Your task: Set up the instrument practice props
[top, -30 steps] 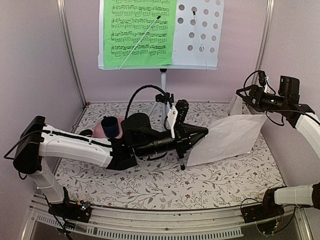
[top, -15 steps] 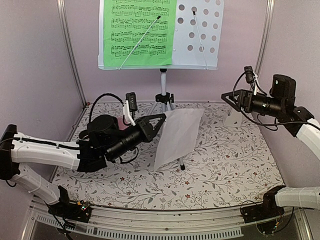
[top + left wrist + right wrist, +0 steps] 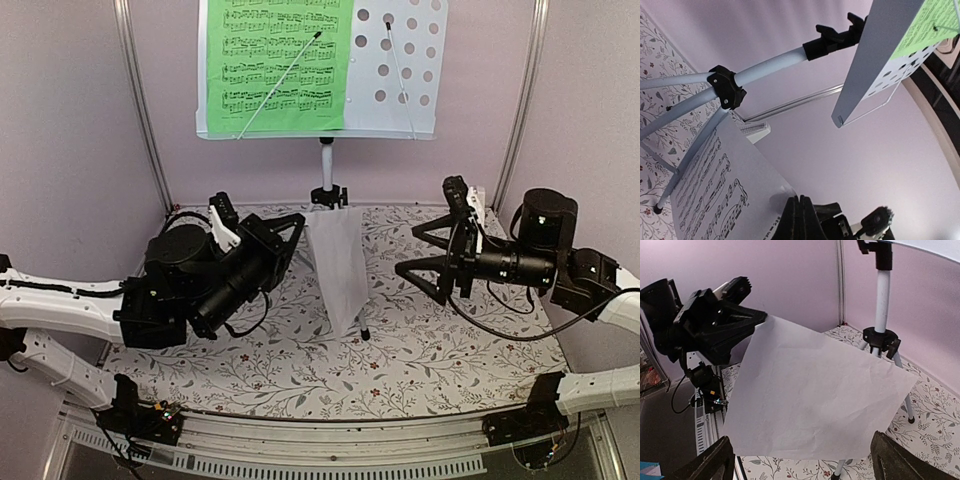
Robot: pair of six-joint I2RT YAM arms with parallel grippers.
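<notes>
The pale grey music stand (image 3: 400, 70) stands at the back, and the green sheet (image 3: 278, 65) lies on the left half of its hole-punched desk. My left gripper (image 3: 297, 222) is shut on a top corner of the white sheet (image 3: 340, 265), which hangs upright in front of the stand's pole. The pinch shows in the left wrist view (image 3: 800, 200), with the printed side (image 3: 715, 190) facing that camera. My right gripper (image 3: 415, 255) is open and empty, right of the sheet and facing its blank side (image 3: 815, 400). The white metronome (image 3: 754, 131) peeks past the sheet.
The stand's tripod legs (image 3: 363, 335) spread over the floral cloth under the hanging sheet. Metal frame posts (image 3: 140, 110) and purple walls close in the back and sides. The left arm's body (image 3: 180, 280) lies across the left half of the table.
My left gripper pulled back to the left and turned the white sheet nearly edge-on in front of the stand's pole. My right arm swung forward and left towards the sheet, jaws open.
</notes>
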